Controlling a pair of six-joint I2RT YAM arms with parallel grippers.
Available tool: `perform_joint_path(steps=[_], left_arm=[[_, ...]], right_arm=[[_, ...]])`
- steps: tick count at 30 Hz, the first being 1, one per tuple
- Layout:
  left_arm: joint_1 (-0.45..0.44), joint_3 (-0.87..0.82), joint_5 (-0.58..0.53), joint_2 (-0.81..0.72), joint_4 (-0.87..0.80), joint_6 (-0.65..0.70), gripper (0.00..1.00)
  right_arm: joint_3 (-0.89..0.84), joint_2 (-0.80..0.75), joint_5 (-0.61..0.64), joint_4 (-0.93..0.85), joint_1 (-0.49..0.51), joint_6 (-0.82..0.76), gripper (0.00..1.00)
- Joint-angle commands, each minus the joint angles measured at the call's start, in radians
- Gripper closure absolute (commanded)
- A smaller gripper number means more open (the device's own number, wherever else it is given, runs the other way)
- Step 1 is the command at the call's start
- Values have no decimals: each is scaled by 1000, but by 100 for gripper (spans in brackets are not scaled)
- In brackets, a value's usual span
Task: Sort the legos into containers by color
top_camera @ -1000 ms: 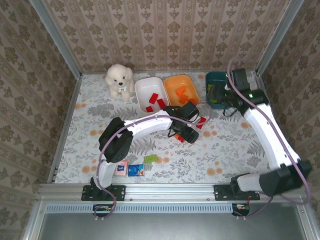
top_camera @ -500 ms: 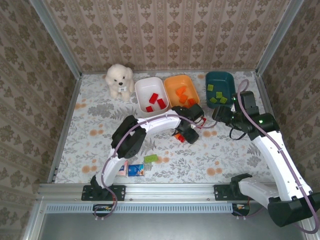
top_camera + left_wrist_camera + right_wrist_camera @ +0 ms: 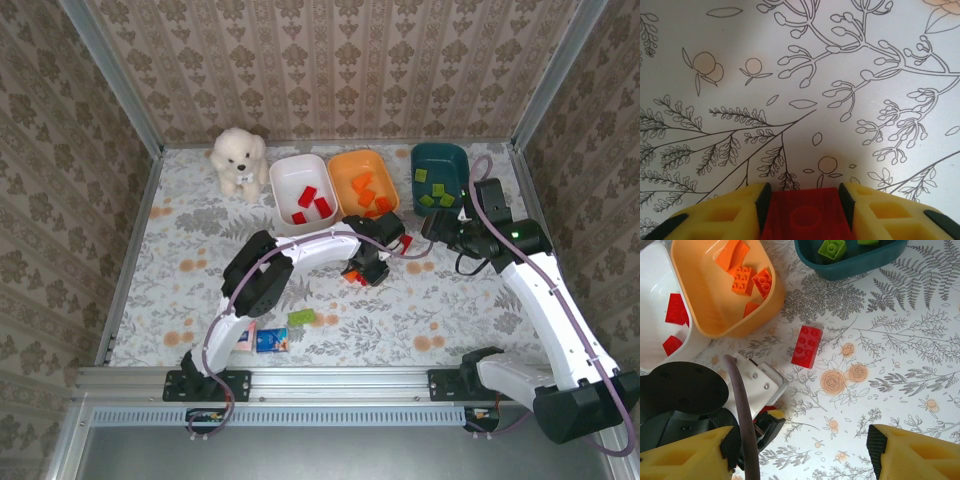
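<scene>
— What has the left hand got?

— The left hand (image 3: 802, 194) is clamped on a red lego (image 3: 801, 220). Its yellow fingers (image 3: 725, 216) press the lego from both sides, and the flower-printed tabletop (image 3: 790, 75) lies just beyond. I cannot tell whether the lego is off the surface.

— And the right hand?

— The right hand (image 3: 800, 455) is spread wide with nothing between its fingers, hanging over the tabletop to the right of the left arm's wrist. Ahead of it a second red lego (image 3: 807, 346) lies flat on the cloth, near the corner of the orange tray (image 3: 700, 315) and apart from the teal tray (image 3: 860, 262).

— What is in the trays?

— The orange tray holds orange legos (image 3: 742, 279). The white tray (image 3: 652, 295) to its left holds red legos (image 3: 676, 310). The teal tray holds lime green legos (image 3: 832, 248).

— Anything else lying about?

— In the top view a single lime green lego (image 3: 300, 318) sits on the tabletop toward the near edge. Just beside it lie a pink packet (image 3: 243, 338) and a blue packet (image 3: 271, 340). A white plush dog (image 3: 238, 160) sits at the back, left of the white tray.
</scene>
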Motion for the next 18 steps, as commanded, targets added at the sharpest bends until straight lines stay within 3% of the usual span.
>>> perform_joint_path(steps=[1, 6, 12, 18], left_arm=[[-7, 0, -10, -73, -1, -15, 61], [31, 74, -36, -169, 10, -87, 67], [192, 43, -20, -286, 106, -194, 68], [391, 72, -21, -246, 173, -231, 68]], right_arm=[[49, 6, -6, -3, -3, 6, 30], [65, -21, 13, -4, -5, -4, 30], [39, -77, -9, 57, -5, -8, 30], [-39, -51, -241, 206, -1, 13, 30]])
